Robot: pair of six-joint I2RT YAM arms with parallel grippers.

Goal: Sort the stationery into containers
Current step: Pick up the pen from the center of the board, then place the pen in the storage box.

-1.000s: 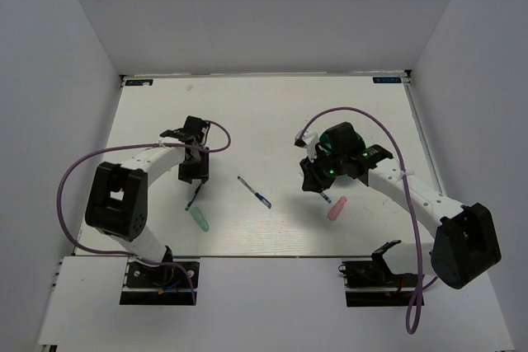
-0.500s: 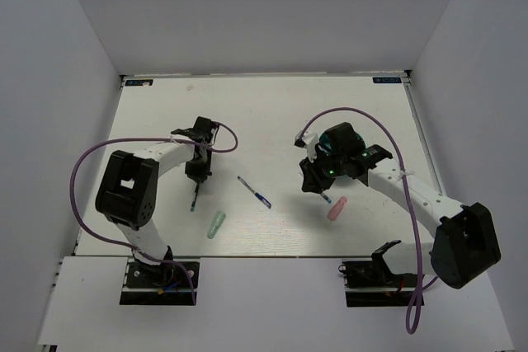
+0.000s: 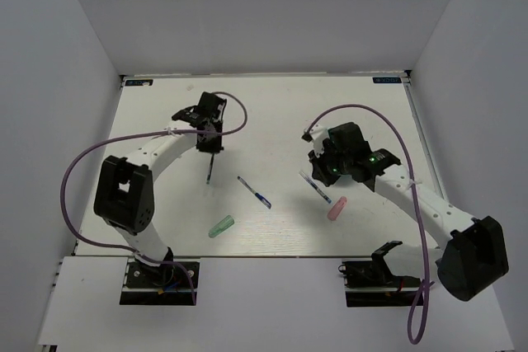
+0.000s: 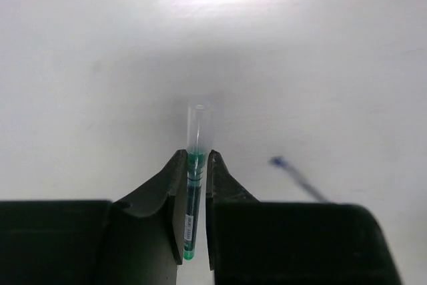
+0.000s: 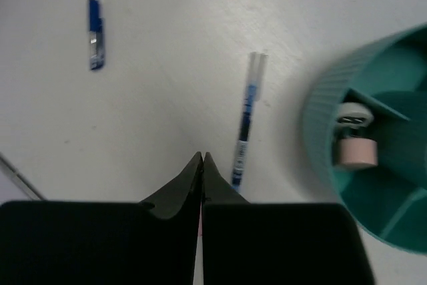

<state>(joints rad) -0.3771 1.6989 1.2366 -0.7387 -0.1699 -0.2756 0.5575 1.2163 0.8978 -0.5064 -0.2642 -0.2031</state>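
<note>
Little is sorted so far: in the teal tub (image 5: 319,139) only a pale item (image 5: 355,151) is seen in one compartment. A blue pen (image 5: 245,125) lies on the table (image 3: 165,105) just beside the tub; a second blue pen (image 3: 255,191), the pink piece (image 3: 337,209) and the mint-green piece (image 3: 221,226) are left loose. A thin pen (image 4: 198,131) is clamped in the left gripper (image 4: 195,157), well apart from the tub. The right gripper (image 5: 201,158) is closed on nothing. Compared with one second ago, the left arm has been moved farther up the table with its pen, the mint-green piece has been shifted rightwards, and the right jaws, then apart, are pressed together
</note>
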